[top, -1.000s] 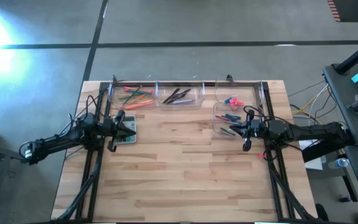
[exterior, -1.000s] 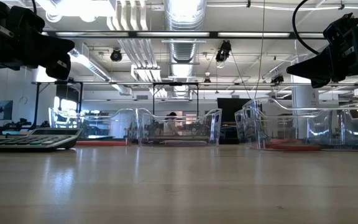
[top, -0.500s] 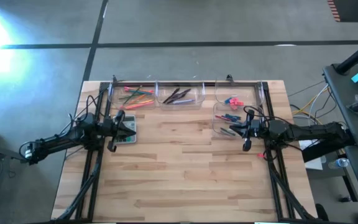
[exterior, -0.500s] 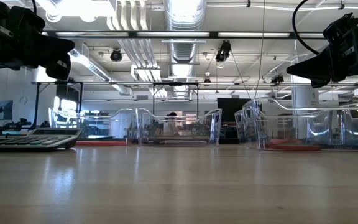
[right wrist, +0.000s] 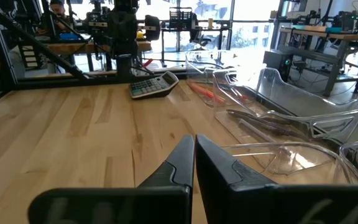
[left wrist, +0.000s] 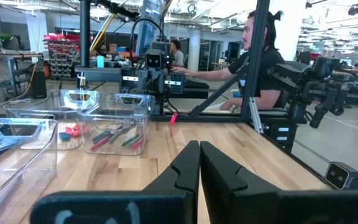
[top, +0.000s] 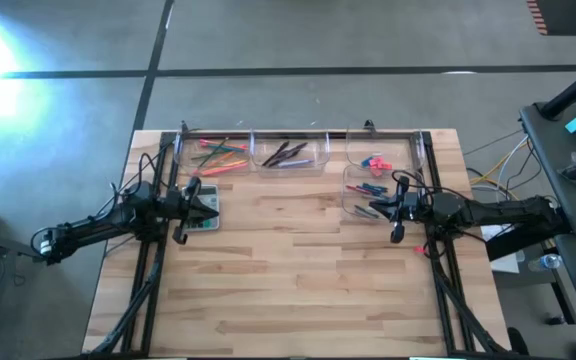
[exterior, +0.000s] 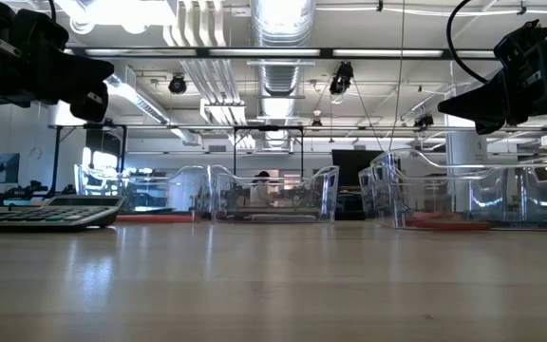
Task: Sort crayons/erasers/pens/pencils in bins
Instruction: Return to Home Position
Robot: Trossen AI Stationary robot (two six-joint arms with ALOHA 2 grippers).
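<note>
Along the table's (top: 298, 285) 12 o'clock edge: three clear bins (top: 290, 166) in a row, a fourth at 2 o'clock, four in all. Bright pencils (top: 218, 155) at 11 o'clock, dark pens (top: 286, 153) at 12, pink erasers (top: 376, 162) at 1; exact counts not discernible. Left gripper (top: 212, 211) at 9 o'clock, above a grey calculator (top: 205, 223), fingers pressed together, empty. Right gripper (top: 375, 207) at 3 o'clock, by the fourth bin, likewise closed, holding nothing. Calculator key markings too small to read.
</note>
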